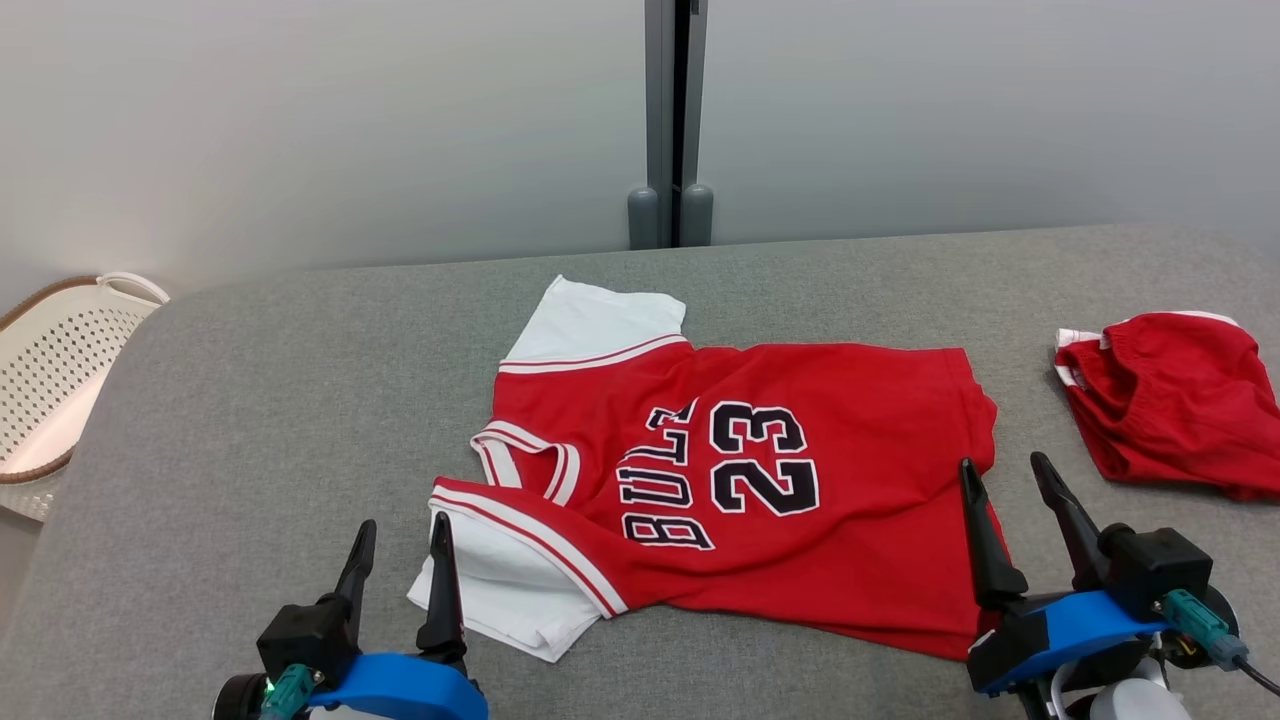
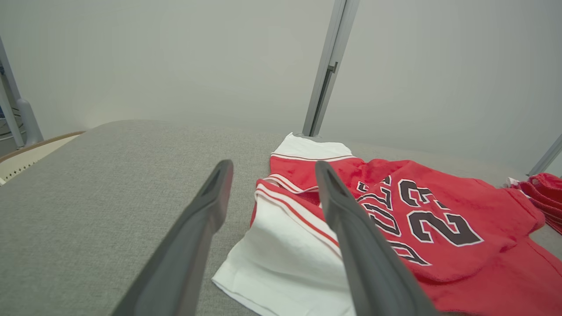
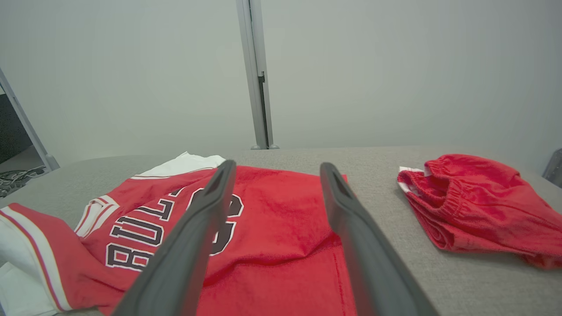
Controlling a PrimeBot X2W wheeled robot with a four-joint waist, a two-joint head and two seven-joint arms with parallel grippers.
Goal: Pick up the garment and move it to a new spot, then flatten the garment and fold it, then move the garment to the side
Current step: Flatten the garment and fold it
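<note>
A grey cloth-covered table (image 1: pixel 250 400) stretches before us under a plain pale wall, with a white perforated basket (image 1: pixel 60 370) beyond its left edge. The jersey (image 1: pixel 870 420), red with white sleeves and dark lettering, lies spread across the middle of the table, collar to the left, mostly flat but rumpled along its near edge. A pair of red shorts (image 1: pixel 1170 400) sits crumpled well apart at the right. Our left gripper (image 1: pixel 404 522) hovers at the near left, just beside the near sleeve (image 1: pixel 500 590), its fingers spread and empty. Our right gripper (image 1: pixel 1002 462) hovers over the jersey's near right corner, likewise wide apart with nothing between its fingers. We judge the jersey placed and largely smoothed, so folding is the step in hand. Next we need to lower both grippers to the near edge, pinch sleeve and corner together, and carry that edge toward the far side without dragging the rest.
</note>
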